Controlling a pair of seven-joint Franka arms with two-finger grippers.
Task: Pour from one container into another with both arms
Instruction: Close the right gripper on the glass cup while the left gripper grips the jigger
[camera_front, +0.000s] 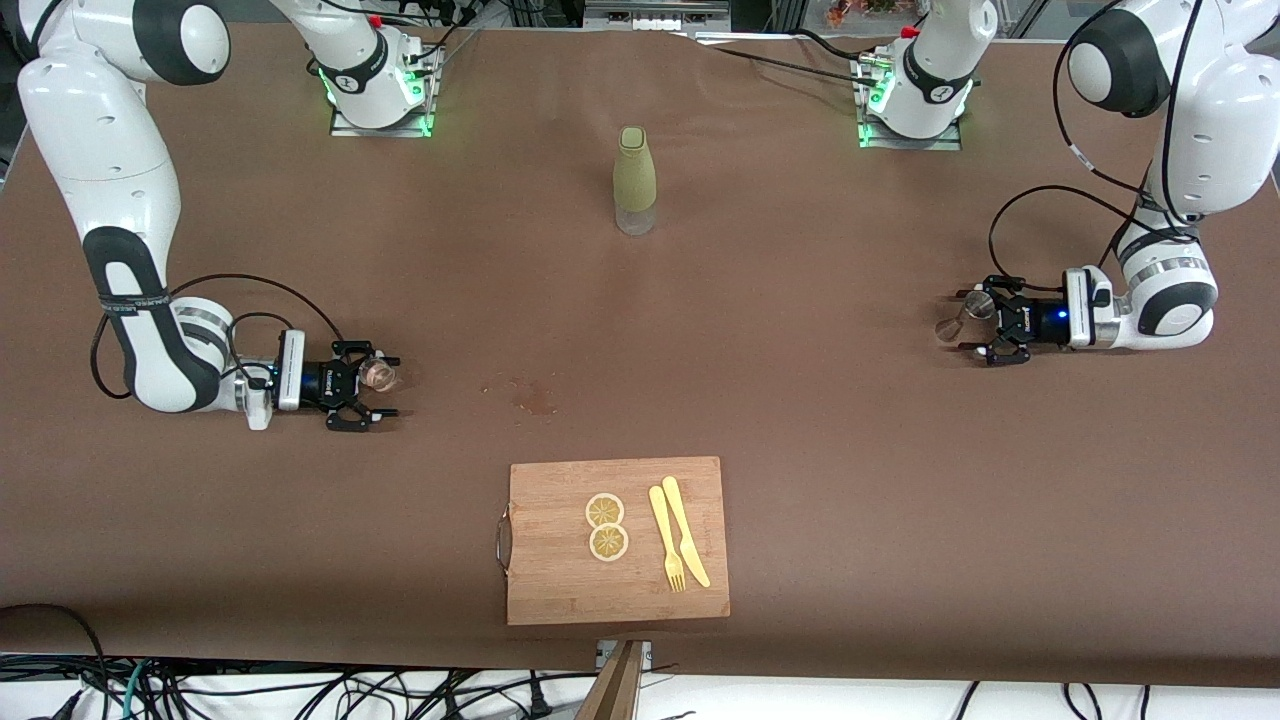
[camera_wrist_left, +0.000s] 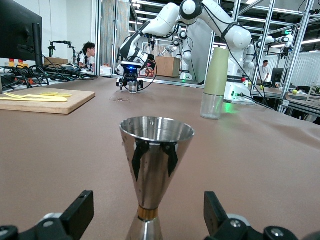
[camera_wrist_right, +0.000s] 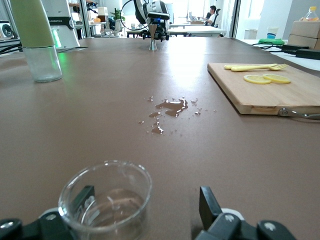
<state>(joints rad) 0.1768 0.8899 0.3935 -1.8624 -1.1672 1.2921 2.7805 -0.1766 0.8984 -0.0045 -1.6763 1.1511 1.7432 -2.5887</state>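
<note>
Jigger and glass stood on desk, each framed by wide jaws.
Jigger (camera_wrist_left: 156, 165) is flanked untouched by left gripper (camera_front: 975, 327) at the left arm's end; glass (camera_wrist_right: 106, 202) sits between the wide-spread jaws of right gripper (camera_front: 372, 393) at the right arm's end. Spill (camera_wrist_right: 170, 107) is seen mid-desk (camera_front: 800, 420); bottle (camera_front: 634, 180) near the bases; board (camera_front: 615, 540) nearest camera.
</note>
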